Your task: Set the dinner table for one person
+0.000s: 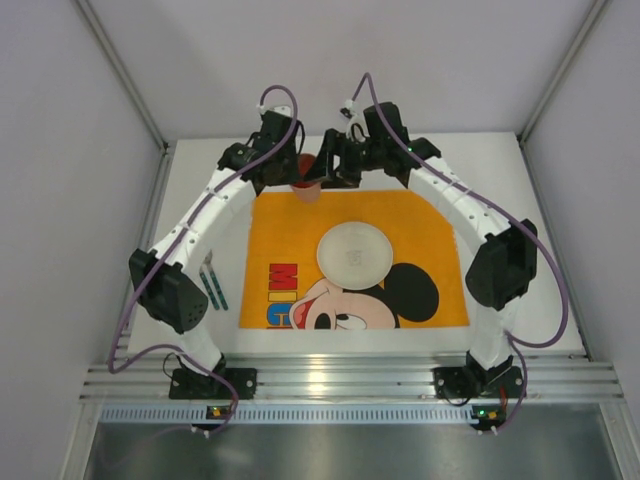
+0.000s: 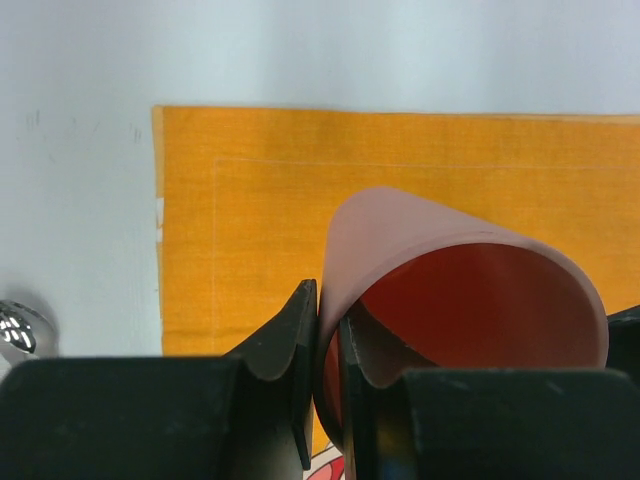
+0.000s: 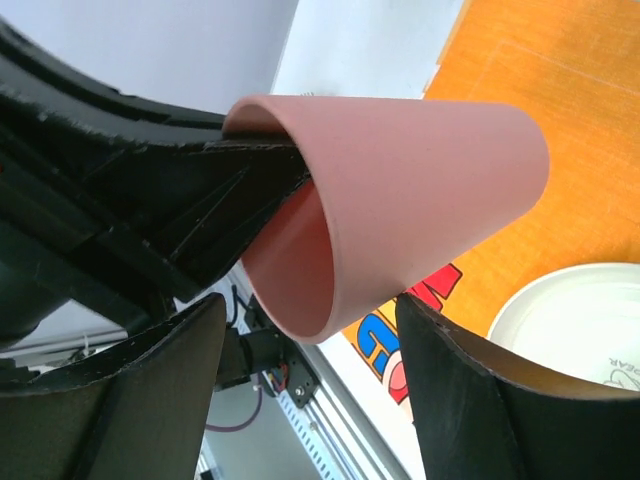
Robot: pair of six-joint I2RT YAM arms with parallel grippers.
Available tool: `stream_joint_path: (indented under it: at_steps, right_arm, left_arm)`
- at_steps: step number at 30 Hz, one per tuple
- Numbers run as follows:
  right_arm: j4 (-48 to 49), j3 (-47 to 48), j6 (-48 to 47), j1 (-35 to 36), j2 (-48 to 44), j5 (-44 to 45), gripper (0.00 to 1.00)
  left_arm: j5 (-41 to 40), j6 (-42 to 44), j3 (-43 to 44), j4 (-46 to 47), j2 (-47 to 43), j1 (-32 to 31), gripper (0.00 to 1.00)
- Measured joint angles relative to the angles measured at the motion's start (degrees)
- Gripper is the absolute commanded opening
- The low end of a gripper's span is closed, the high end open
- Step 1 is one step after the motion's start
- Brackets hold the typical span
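Observation:
A pink cup [image 1: 306,189] hangs tilted over the far left corner of the orange mouse placemat [image 1: 430,225], which lies on the white dinner table [image 1: 195,190]. My left gripper [image 2: 328,300] is shut on the cup's rim [image 2: 460,290], with one finger inside and one outside. In the top view the left gripper [image 1: 290,172] is just left of the cup. My right gripper [image 3: 310,300] is open, its fingers on either side of the cup [image 3: 430,180] without touching it. In the top view the right gripper [image 1: 328,172] is just right of the cup. A white plate [image 1: 354,254] sits mid-placemat.
Cutlery with teal handles [image 1: 212,283] lies on the white table left of the placemat. A shiny metal piece [image 2: 15,328] shows at the left edge of the left wrist view. The plate also shows in the right wrist view [image 3: 580,320]. Grey walls enclose the table.

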Motion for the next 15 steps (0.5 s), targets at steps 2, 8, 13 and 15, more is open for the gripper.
stream_joint_path:
  at_steps: [2, 8, 13, 15]
  right_arm:
    - [-0.72, -0.02, -0.02, 0.0, 0.0, 0.61, 0.65]
    - [-6.36, -0.24, -2.05, 0.0, -0.13, 6.78, 0.34]
    - [-16.26, 4.37, -4.07, 0.87, 0.0, 15.3, 0.09]
    - [-19.19, 6.21, -4.72, 1.79, 0.15, 19.32, 0.0]
  left_arm:
    - [-2.27, 0.35, 0.0, -0.15, -0.22, -1.22, 0.0]
    - [-6.51, 1.6, 0.0, -1.9, -0.98, -5.18, 0.0]
    - [-8.02, 2.01, 0.13, -2.62, -0.96, -8.28, 0.0]
    - [-8.17, 2.12, 0.59, -2.75, -0.92, -8.9, 0.12]
